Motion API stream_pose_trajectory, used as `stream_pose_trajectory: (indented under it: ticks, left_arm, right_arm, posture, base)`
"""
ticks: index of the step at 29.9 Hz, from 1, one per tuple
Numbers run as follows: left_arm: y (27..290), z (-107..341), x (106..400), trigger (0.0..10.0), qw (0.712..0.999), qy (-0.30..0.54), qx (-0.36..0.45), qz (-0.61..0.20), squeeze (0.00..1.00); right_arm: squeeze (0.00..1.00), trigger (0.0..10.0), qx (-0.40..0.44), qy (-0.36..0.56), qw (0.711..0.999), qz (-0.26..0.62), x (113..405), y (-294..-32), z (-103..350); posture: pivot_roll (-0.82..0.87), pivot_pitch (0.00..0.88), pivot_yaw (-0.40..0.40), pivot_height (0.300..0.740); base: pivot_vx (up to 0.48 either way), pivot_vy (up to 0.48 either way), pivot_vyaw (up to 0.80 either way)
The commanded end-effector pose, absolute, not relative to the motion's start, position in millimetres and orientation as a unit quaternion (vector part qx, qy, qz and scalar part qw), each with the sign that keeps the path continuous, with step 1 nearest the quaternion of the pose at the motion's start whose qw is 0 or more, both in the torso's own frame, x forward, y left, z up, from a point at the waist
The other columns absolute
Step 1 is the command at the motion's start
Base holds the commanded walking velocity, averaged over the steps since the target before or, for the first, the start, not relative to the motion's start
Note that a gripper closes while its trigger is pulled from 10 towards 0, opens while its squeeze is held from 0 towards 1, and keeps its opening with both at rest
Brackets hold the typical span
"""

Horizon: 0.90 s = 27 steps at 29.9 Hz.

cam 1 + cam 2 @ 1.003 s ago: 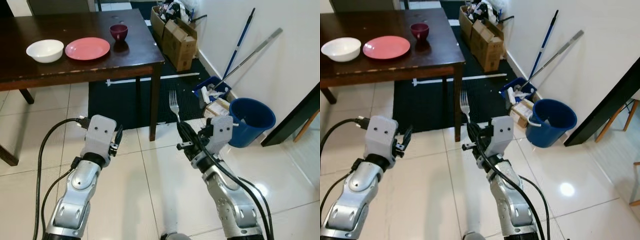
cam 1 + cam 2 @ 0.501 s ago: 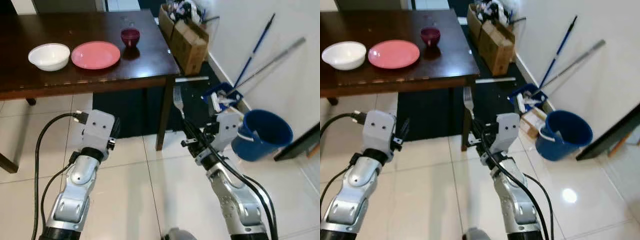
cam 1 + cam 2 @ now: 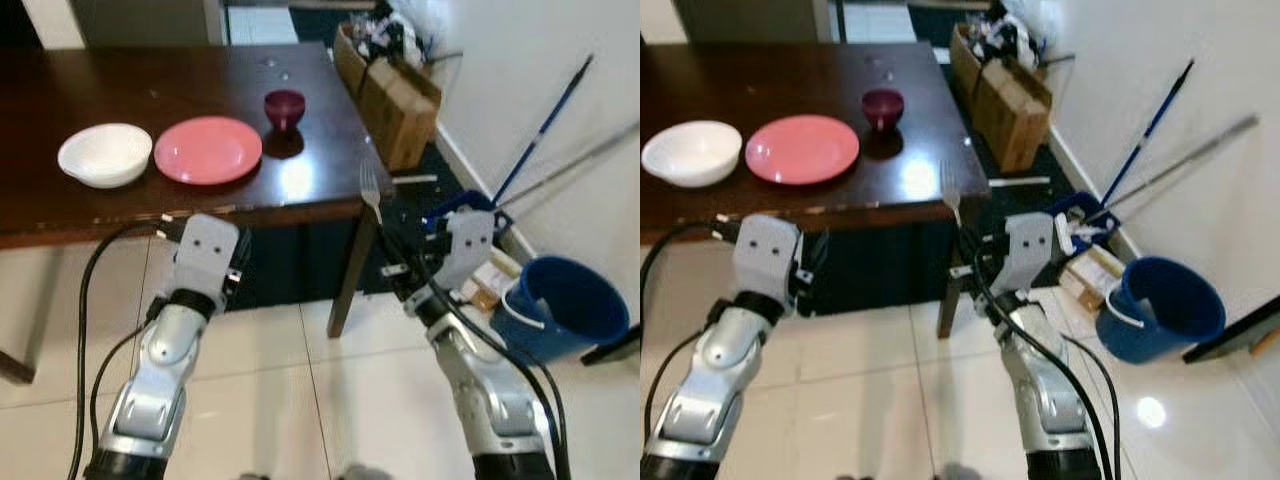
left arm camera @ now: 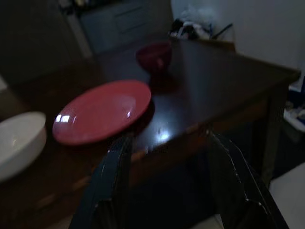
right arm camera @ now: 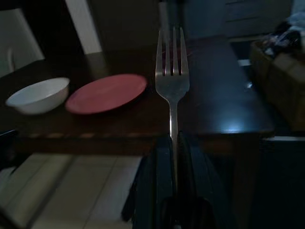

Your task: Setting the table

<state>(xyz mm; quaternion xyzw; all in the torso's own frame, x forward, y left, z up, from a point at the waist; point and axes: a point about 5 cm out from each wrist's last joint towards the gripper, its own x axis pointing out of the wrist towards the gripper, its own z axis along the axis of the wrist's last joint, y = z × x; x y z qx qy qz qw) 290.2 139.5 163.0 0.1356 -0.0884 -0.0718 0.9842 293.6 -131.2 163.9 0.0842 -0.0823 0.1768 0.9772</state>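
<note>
The right tool (image 5: 174,157) clamps a silver metal fork (image 5: 172,76) roughly level, tines forward, before the dark wooden bench (image 3: 330,150) edge — the left tool (image 4: 167,186), fingers spread wide, holds nothing, facing a round pink plate (image 4: 102,110).

No legible text — none anywhere

Silver fork (image 3: 371,192) roughly level, pink plate (image 3: 208,150) on table
</note>
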Motion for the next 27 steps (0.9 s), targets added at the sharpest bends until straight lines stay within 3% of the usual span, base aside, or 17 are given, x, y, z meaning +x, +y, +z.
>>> stream_pose_trajectory:
  ticks: [1,27]
  left_arm:
    - [132.7,166.5,288.2,10.0,0.983,-0.097,0.131,-0.086,0.2]
    - [135.6,169.4,288.8,10.0,0.983,-0.098,0.131,-0.084,0.2]
  right_arm:
    - [0.0,10.0,0.085,-0.081,0.979,0.167,295.7,-135.7,162.9]
    - [0.0,10.0,0.092,-0.052,0.986,0.128,308.9,-149.9,152.9]
  posture:
    - [-0.13,0.027,0.049,0.74]
    - [-0.12,0.027,0.053,0.74]
  base:
    - [0.48,0.0,0.0]
    - [0.48,0.0,0.0]
